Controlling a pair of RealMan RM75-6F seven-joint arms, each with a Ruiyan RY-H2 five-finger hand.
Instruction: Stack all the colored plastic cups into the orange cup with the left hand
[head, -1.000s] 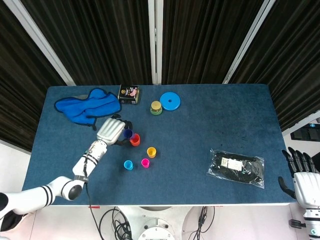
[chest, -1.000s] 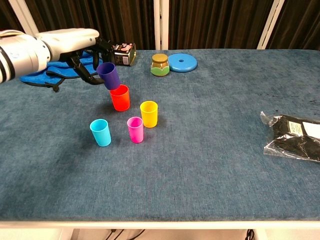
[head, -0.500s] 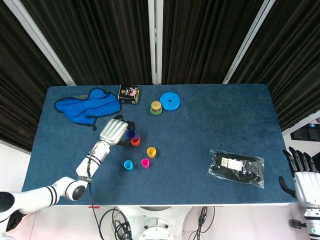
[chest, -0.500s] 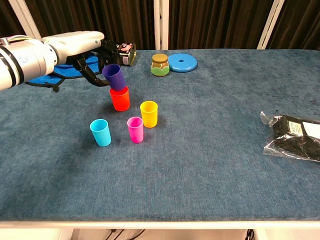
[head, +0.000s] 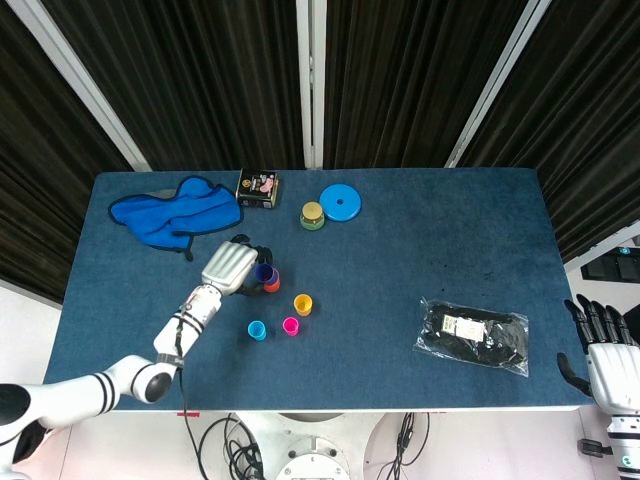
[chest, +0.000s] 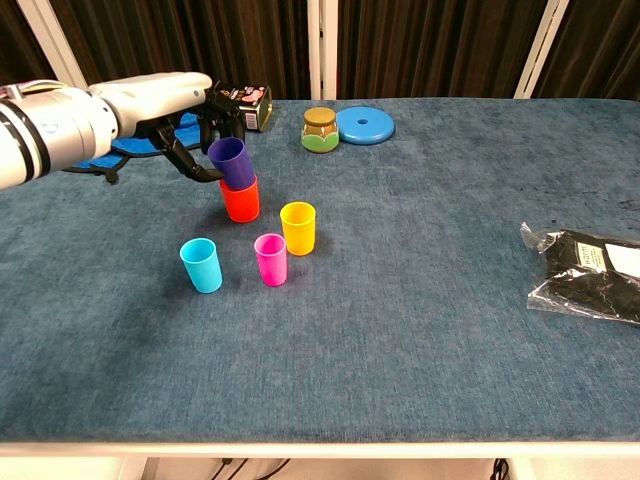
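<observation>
what the two views keep back

in the head view the purple cup covers part of the orange cup, so how deep one sits in the other cannot be told there. the right hand is off the worktop's right edge, cut by the frame's corner; its wrist is out of sight. the chest view misses it entirely and crops the black packet at the right border. the label on the small box is too small to read.

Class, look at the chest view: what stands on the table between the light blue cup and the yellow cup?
The pink cup stands between the light blue cup and the yellow cup, touching neither; the chest view shows it.
</observation>
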